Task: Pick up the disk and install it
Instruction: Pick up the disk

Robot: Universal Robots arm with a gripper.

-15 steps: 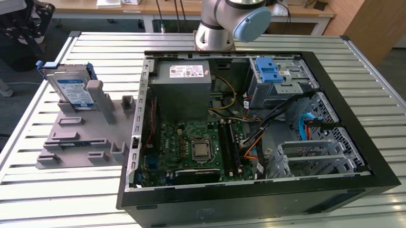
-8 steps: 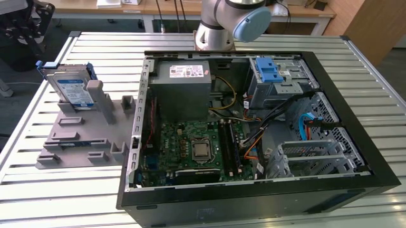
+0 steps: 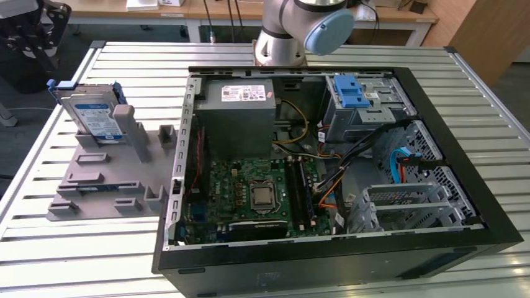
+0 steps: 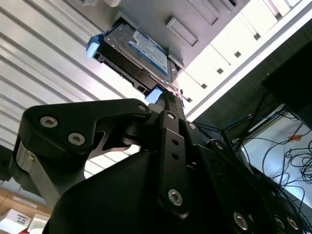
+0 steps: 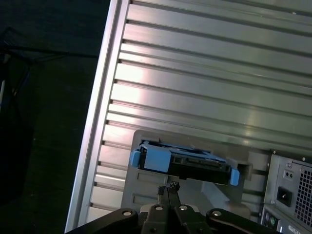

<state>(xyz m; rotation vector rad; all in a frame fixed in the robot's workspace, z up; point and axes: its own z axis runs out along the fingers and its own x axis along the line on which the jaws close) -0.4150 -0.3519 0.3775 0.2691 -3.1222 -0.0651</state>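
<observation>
Our hand (image 5: 168, 187), pressed together and empty, hangs near the upright disk (image 5: 187, 165); lowered like this, we could ram its edge and tip it.

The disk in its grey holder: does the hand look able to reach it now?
Probably yes. The disk stands upright in the holder, outside the case, and the hand points at its edge with nothing between them.

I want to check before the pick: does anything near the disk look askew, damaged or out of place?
Nothing stands out. The disk stands on edge in its grey holder, on the exterior view's left of the open computer case, and its blue frame looks whole. The tool hangs close to it, shut.
</observation>
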